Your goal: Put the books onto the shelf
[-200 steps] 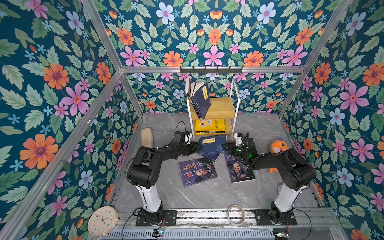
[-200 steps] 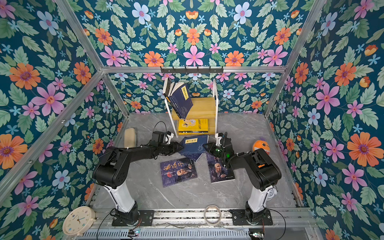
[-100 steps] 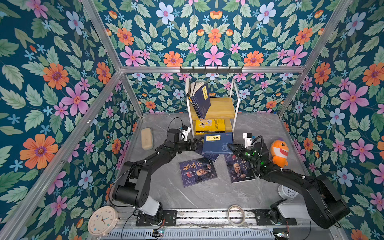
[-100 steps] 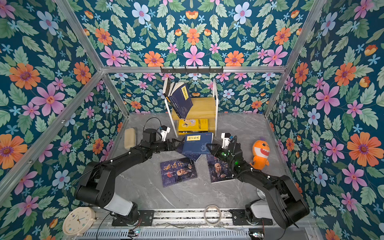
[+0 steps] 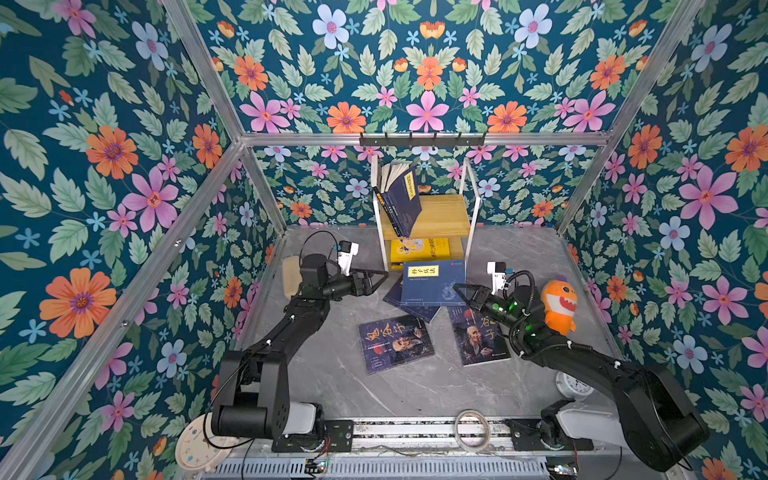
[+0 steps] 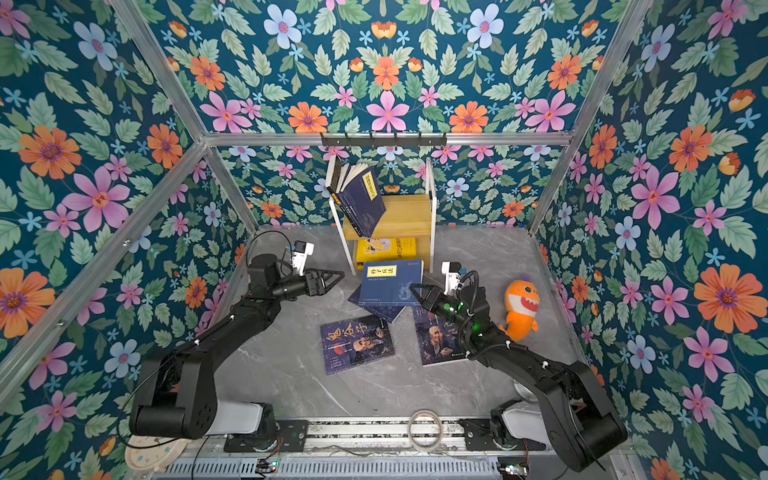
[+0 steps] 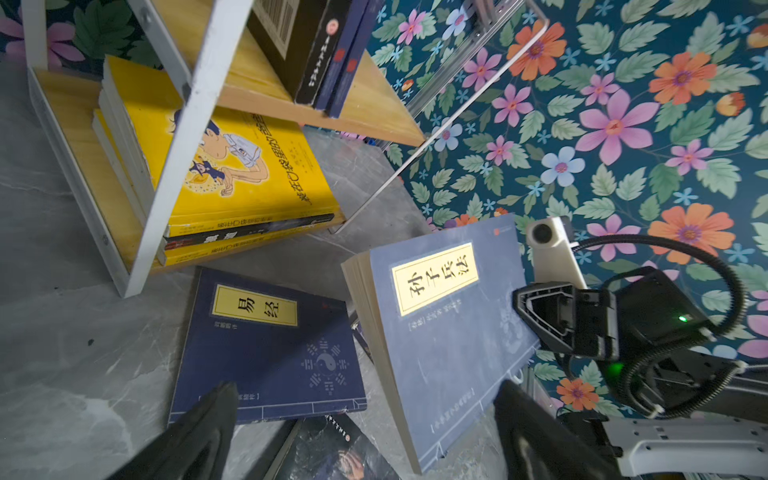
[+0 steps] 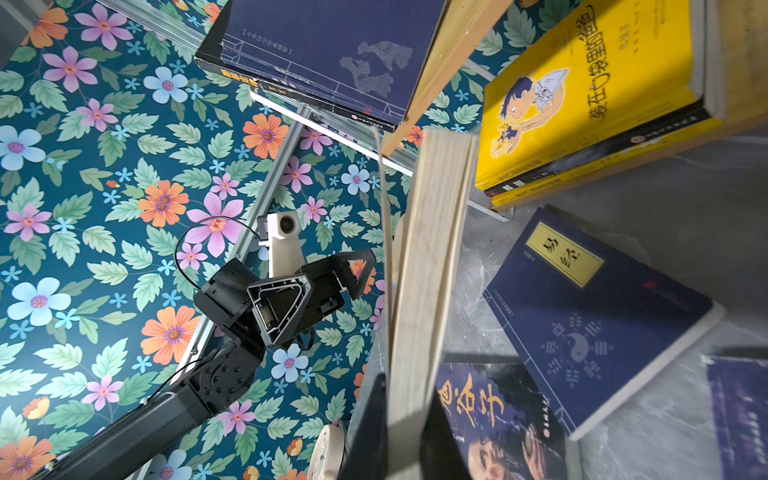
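My right gripper (image 5: 457, 287) (image 8: 405, 415) is shut on the lower right corner of a navy book with a yellow label (image 5: 432, 282) (image 7: 449, 332), held tilted above the table in front of the shelf (image 5: 444, 216) (image 6: 403, 216). Just left of that book, my left gripper (image 5: 384, 276) (image 7: 368, 395) stands open and empty. Several navy books (image 5: 401, 203) lean on the top tier; yellow books (image 5: 419, 249) lie on the lower one. Another navy book (image 7: 266, 345) lies on the table under the held one. Two old-man portrait books (image 5: 395, 343) (image 5: 480, 340) lie nearer the front.
An orange plush shark (image 5: 559, 305) stands by my right arm. A beige object (image 5: 291, 274) sits at the left wall. A black hook rail (image 5: 422, 140) hangs above the shelf. A clock (image 5: 195, 440) and a tape roll (image 5: 471, 430) lie at the front rail.
Both elbows have swung back toward the front rail. The right gripper has carried the navy book up and forward. The left gripper has opened and now stands just off the book's left edge.
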Tool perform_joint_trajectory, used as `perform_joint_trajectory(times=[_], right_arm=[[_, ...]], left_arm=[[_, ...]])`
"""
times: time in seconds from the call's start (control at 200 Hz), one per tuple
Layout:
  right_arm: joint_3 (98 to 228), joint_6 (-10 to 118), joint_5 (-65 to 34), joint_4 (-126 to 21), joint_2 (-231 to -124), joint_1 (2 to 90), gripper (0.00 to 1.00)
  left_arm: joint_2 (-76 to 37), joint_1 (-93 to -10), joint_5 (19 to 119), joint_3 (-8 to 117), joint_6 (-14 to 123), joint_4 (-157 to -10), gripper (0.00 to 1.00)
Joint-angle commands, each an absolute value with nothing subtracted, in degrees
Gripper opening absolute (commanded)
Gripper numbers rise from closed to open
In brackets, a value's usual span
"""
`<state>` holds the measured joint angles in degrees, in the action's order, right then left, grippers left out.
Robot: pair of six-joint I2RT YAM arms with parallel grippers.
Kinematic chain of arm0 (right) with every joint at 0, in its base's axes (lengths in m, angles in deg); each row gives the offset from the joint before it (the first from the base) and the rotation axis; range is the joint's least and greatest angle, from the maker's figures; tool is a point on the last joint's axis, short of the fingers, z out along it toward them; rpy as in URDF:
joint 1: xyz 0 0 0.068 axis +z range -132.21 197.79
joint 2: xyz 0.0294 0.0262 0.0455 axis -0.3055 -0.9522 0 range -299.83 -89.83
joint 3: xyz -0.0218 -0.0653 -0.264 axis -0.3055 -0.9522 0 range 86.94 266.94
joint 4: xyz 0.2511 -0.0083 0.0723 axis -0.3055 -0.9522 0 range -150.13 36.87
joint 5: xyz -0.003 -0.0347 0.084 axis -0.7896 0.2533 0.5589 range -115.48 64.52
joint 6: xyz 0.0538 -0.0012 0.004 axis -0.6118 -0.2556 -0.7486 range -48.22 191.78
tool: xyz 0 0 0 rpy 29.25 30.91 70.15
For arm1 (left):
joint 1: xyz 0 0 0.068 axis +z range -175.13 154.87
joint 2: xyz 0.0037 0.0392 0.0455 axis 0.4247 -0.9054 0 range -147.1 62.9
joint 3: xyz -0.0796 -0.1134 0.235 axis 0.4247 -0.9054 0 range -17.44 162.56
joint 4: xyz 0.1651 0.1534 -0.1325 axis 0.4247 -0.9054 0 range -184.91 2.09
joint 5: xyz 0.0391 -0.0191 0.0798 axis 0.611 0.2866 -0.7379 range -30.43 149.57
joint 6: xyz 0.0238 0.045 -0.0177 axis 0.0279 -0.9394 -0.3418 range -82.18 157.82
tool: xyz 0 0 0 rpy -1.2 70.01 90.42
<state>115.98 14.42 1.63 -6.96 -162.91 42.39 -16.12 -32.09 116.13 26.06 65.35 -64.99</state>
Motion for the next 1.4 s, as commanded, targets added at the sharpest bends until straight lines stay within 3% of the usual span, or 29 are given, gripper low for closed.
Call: perform_joint_trajectory(times=[0.0,0.22,0.46,0.82,1.02,1.055,1.2,1.395], right_arm=[[118.2,13.25,3.37,1.68,-164.77,43.35,0.0],[122.5,10.37,4.65,10.1,-170.6,45.26,0.0],[125.75,10.93,5.4,8.83,-173.03,47.0,0.0],[131.04,8.95,6.68,13.94,-181.75,49.25,0.0],[130.54,8.36,4.7,12.9,-184.32,49.25,0.0],[130.25,8.86,4.35,11.82,-184.31,49.25,0.08],[127.74,11.83,0.55,5.82,-183.54,49.03,0.4],[124.88,18.53,-5.23,-7.49,-177.11,48.36,0.55]], left_arm=[[-15.09,-31.67,120.71,25.39,69.63,-58.54,0.95],[-14.52,-31.72,120.32,24.81,74.26,-54.42,0.92],[-13.93,-31.81,118.92,24.42,74.92,-54.95,0.79],[-14.01,-31.81,119.16,24.38,79.75,-51.43,0.36],[-13.72,-31.38,118.78,24.86,80.86,-51.94,0.04],[-13.66,-31.16,118.64,24.85,81.05,-52.0,0.0],[-13.73,-30.23,118.14,25.03,81.5,-52.53,0.0],[-13.73,-28.88,117.89,25.55,81.51,-53.79,0.0]])
